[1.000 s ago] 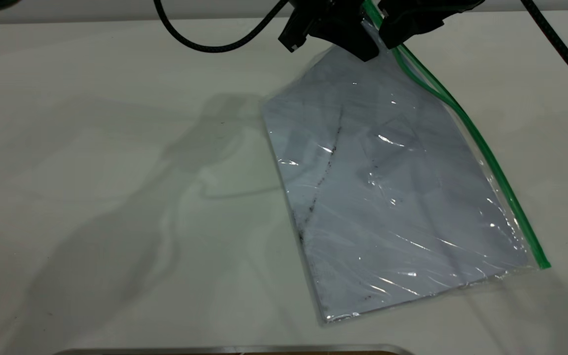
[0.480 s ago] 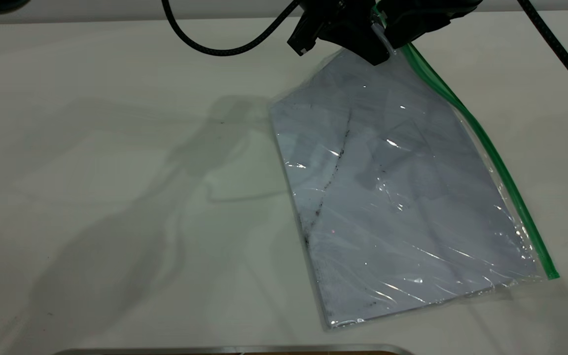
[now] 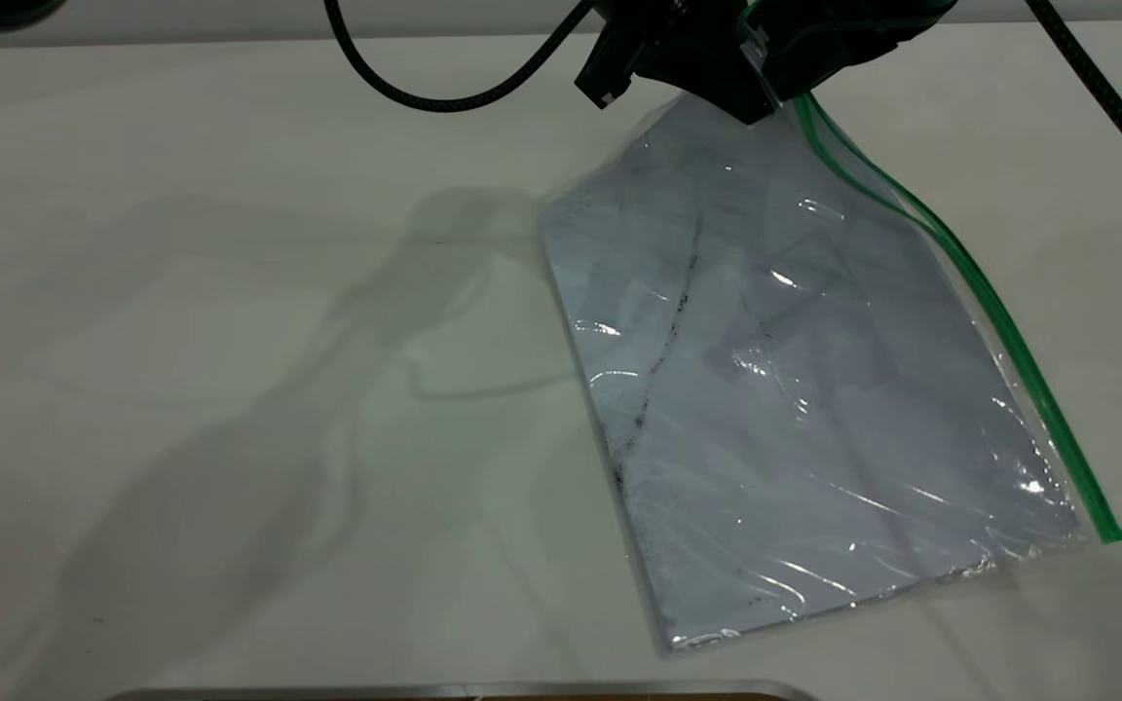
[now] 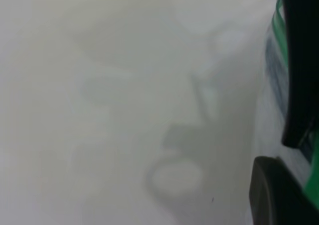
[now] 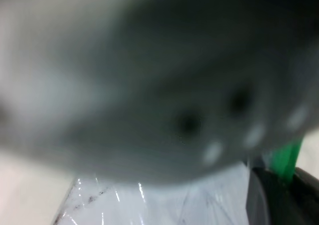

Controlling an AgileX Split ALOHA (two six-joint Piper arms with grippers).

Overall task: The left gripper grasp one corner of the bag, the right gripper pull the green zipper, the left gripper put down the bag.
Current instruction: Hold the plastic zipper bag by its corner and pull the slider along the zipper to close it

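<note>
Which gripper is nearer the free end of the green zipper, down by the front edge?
Right, marginally. The right gripper sits on the green zipper's top end; the left gripper clamps the bag corner beside it. Both are far from that end.

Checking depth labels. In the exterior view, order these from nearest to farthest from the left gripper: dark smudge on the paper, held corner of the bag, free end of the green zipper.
1. The corner: at the left gripper, top of the view.
2. The dark smudge: mid-bag, on the paper.
3. The free end of the green zipper: the bag's low right corner, resting on the table.
</note>
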